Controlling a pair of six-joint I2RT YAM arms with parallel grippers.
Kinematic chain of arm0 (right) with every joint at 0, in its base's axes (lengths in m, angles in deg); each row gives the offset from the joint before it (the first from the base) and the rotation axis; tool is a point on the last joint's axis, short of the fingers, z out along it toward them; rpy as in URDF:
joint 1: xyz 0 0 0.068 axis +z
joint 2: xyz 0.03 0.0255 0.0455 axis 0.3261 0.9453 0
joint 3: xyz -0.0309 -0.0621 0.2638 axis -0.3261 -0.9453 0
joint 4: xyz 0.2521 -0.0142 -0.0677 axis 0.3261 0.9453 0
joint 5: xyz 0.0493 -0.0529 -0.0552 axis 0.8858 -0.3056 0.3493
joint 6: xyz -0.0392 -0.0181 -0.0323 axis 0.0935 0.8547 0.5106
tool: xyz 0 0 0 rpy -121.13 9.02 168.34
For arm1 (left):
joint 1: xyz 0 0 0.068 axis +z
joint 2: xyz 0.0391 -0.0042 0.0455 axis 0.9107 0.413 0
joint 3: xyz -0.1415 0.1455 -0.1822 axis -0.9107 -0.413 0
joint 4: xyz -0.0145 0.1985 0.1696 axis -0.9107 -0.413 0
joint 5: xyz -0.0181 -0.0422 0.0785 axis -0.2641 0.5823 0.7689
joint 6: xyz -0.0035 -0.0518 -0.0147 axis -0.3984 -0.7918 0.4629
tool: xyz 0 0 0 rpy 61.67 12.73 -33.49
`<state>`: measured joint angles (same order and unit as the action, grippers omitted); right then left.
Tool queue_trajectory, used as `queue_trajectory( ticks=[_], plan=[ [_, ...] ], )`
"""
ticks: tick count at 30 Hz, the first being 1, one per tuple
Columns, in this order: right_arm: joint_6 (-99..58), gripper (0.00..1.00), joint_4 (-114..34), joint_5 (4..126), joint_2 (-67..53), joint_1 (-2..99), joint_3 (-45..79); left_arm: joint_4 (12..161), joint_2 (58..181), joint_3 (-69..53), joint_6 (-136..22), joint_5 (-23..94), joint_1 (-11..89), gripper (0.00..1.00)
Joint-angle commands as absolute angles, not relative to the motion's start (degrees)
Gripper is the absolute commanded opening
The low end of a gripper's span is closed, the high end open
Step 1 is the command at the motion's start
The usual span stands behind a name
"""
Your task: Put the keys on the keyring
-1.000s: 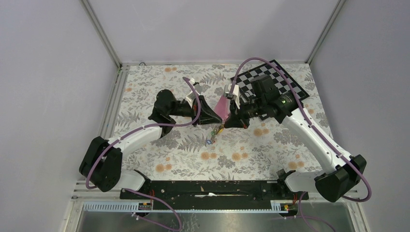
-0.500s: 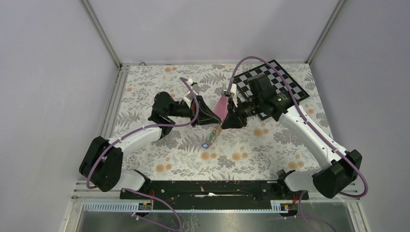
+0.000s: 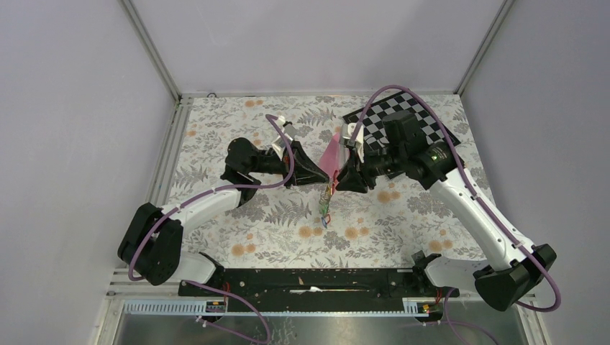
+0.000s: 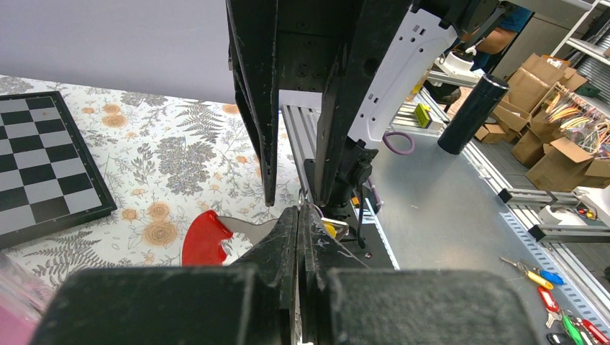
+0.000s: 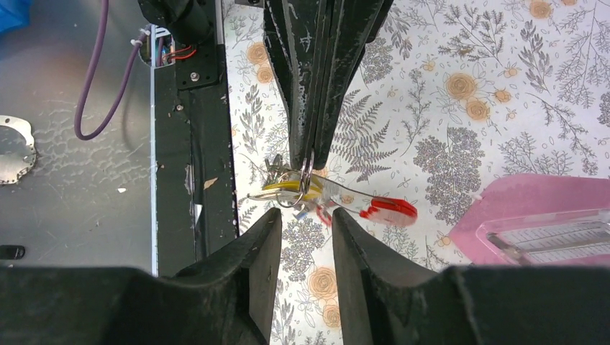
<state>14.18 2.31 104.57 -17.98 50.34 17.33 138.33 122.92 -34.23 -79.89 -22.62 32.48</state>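
My left gripper point(image 3: 319, 184) is shut on a thin metal keyring point(image 5: 307, 171), pinched at its fingertips point(image 5: 309, 108). A bunch of keys point(image 3: 326, 205) hangs from the ring above the table: a yellow-headed key point(image 5: 291, 190), a red-headed key point(image 5: 388, 209) and a small blue one. In the left wrist view, the red key point(image 4: 205, 238) sticks out to the left of the shut left gripper point(image 4: 301, 212). My right gripper point(image 5: 306, 215) faces the left one. It stands open just short of the keys, with nothing between its fingers.
A pink metronome-shaped pyramid point(image 3: 332, 152) stands right behind the two grippers. A black-and-white chessboard point(image 3: 403, 118) lies at the back right of the flowered tablecloth. Grey walls close in the table on three sides.
My right gripper has opened and let go of the keys. The bunch has swung down and now hangs from the left gripper. The left gripper has stayed shut in place.
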Motion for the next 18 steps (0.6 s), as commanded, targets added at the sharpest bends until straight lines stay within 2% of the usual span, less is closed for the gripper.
queue_trajectory(
  ticks=[1,18],
  plan=[
    [15.43,0.39,0.98,105.48,-18.23,49.88,19.93,143.41,122.13,-34.02,-81.31,-21.71,32.39,0.00],
    [14.76,0.47,-3.68,103.18,-19.07,49.88,18.04,143.22,122.15,-34.44,-81.63,-21.35,32.40,0.00]
  ],
)
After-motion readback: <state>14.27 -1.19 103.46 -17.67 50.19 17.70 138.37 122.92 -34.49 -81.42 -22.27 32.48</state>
